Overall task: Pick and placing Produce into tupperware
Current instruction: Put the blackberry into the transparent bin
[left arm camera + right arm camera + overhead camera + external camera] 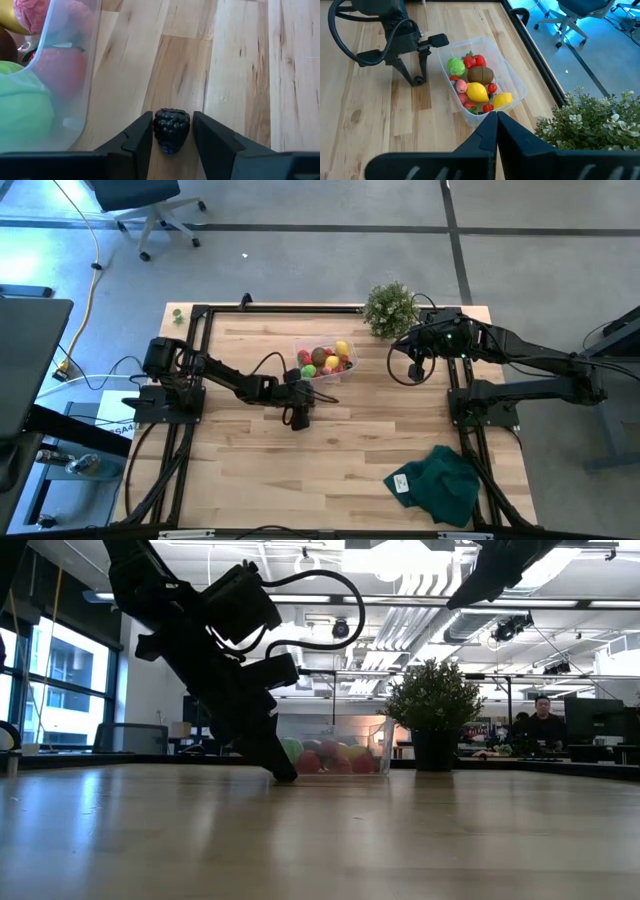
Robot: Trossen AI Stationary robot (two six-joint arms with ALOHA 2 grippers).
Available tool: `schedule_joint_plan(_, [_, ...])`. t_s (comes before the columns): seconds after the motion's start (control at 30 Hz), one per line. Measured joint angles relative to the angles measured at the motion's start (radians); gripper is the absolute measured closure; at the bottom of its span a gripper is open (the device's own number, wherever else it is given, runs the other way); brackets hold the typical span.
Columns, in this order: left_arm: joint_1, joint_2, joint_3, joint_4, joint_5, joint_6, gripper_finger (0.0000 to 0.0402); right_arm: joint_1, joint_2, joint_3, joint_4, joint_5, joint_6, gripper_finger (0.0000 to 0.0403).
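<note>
A dark blackberry (171,130) lies on the wooden bench (350,460), just outside the tupperware (323,360), off the container's 7 o'clock corner in the high view. The left hand (171,137) is down over it, tips at the bench surface, one finger (140,135) on each side of the berry and right against it; whether they are already pinching it or only bracketing it cannot be told. In the low view the left arm slants down steeply, its tip meeting the wood in front of the clear box.

The tupperware sits at about 12 o'clock of the bench's middle. It holds the rest of the produce: a yellow lemon (477,92), a second yellow fruit (503,99), a green ball (455,66), a brown kiwi-like oval (480,75), a strawberry (470,61) and small red berries (492,88).

The right hand (496,120) hangs above the bench at about 2 o'clock, its fingers pressed together and holding nothing. Just beside it, at the far edge, stands a bushy potted plant (388,308). A dark green cloth (437,483) lies at about 5 o'clock, well apart from the container.
</note>
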State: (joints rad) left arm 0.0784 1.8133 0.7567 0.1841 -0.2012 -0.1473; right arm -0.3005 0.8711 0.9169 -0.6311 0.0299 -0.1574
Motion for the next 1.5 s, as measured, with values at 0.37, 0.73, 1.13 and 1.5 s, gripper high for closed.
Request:
schedule_joint_plan(0.37, [0.0, 0.002, -0.002, 0.021, 0.002, -0.024, 0.0302, 0.0, 0.0, 0.0, 0.0, 0.0, 0.0, 0.0402])
schedule_joint_plan(0.73, [0.0, -0.001, -0.003, 0.169, 0.075, -0.024, 0.0304, 0.0, 0.0, 0.0, 0.0, 0.0, 0.0, 0.0402])
schedule_joint_plan(1.13, [0.0, -0.003, -0.002, 0.297, 0.178, -0.069, 0.0304, 0.0, 0.0, 0.0, 0.0, 0.0, 0.0, 0.0402])
schedule_joint_plan(1.5, [-0.001, -0.005, -0.001, 0.383, 0.179, -0.073, 0.0305, 0.0, 0.0, 0.0, 0.0, 0.0, 0.0, 0.0402])
